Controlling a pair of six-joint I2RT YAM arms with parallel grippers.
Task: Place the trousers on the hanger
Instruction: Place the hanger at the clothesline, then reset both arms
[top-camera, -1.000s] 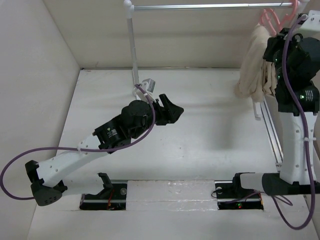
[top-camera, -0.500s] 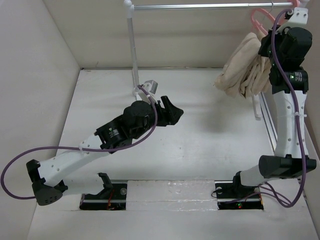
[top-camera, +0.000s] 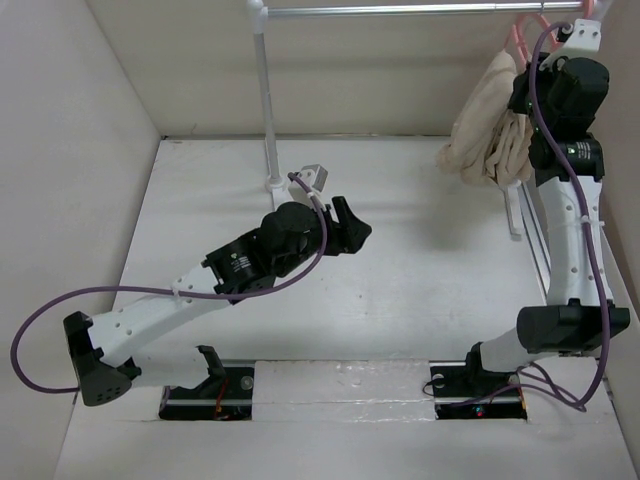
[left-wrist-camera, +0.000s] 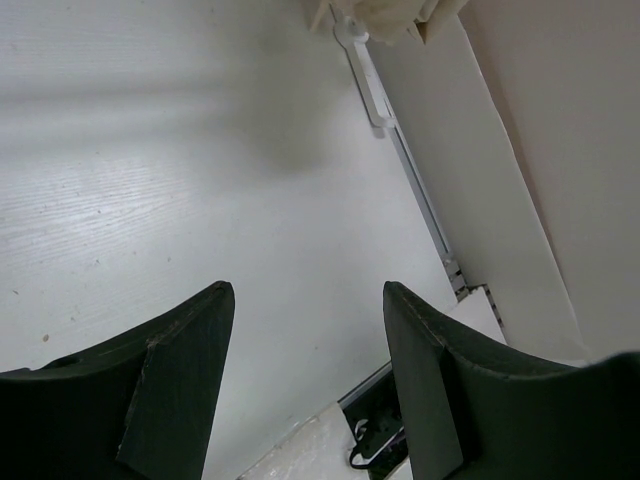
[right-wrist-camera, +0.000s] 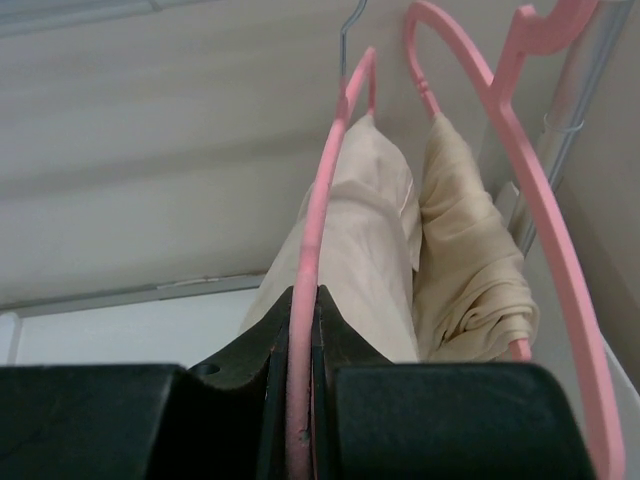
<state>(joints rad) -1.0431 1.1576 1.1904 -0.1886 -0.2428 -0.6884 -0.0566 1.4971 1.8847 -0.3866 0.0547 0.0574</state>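
The right gripper (right-wrist-camera: 303, 320) pinches the thin pink rod of the hanger (right-wrist-camera: 318, 200), with soft, creased beige trousers (right-wrist-camera: 355, 240) draped over it beneath the metal rail (top-camera: 400, 10) at far right, while the left gripper (left-wrist-camera: 305, 290) gapes wide above the matte white table (left-wrist-camera: 150, 150).

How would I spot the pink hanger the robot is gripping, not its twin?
Follow the metal rail across the back to its right end, where two pink hangers sit. It is the thin hanger pinched in the right gripper; the other hanger hangs free.
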